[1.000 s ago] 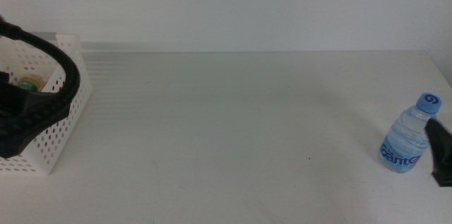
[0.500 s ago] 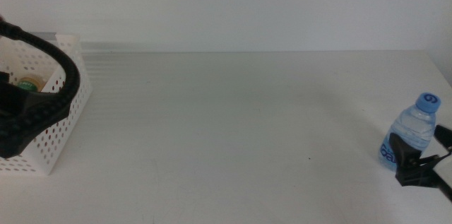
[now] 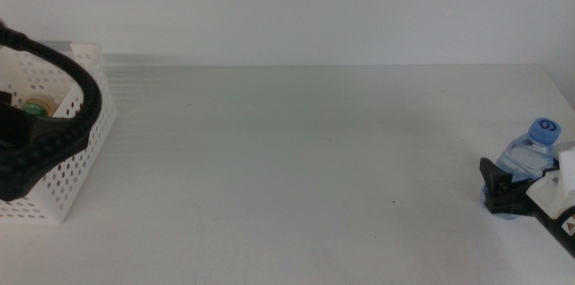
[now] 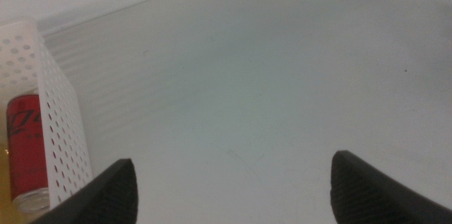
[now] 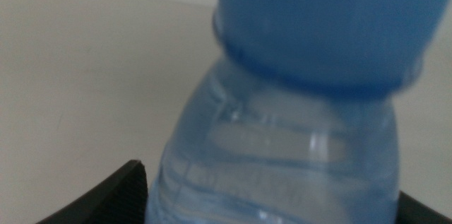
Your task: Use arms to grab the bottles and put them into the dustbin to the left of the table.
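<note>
Water bottle (image 3: 530,155) upright, cap up, between the spread jaws of right gripper (image 3: 505,197); actual grip impossible to tell. Left gripper (image 4: 233,181) wide open, empty, beside dustbin (image 3: 85,141)

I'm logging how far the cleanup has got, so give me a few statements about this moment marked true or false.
1. The right gripper has its jaws either side of the water bottle. True.
2. The water bottle lies flat on the table. False: it stands upright near the right edge.
3. A red can is inside the dustbin. True.
4. The left gripper holds a bottle. False: its open jaws hold nothing, beside the dustbin.
5. The water bottle has a white cap. False: the cap is blue.
</note>
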Action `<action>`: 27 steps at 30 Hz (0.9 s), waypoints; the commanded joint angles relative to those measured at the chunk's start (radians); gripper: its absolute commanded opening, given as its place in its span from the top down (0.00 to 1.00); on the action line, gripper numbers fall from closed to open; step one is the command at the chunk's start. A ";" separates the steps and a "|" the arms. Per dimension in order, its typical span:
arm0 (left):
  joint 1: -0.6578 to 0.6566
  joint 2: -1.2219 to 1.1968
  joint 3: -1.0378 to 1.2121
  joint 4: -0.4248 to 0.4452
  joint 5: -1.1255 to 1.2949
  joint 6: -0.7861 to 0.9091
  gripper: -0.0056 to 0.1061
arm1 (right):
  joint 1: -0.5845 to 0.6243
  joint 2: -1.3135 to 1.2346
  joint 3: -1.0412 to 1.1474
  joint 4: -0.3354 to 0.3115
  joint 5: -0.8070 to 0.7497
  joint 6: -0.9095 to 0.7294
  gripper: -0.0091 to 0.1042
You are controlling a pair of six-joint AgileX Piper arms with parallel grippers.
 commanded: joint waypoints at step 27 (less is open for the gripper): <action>-0.006 -0.004 -0.027 -0.031 -0.060 -0.006 0.14 | 0.166 -0.117 -0.400 -0.564 0.111 0.443 0.92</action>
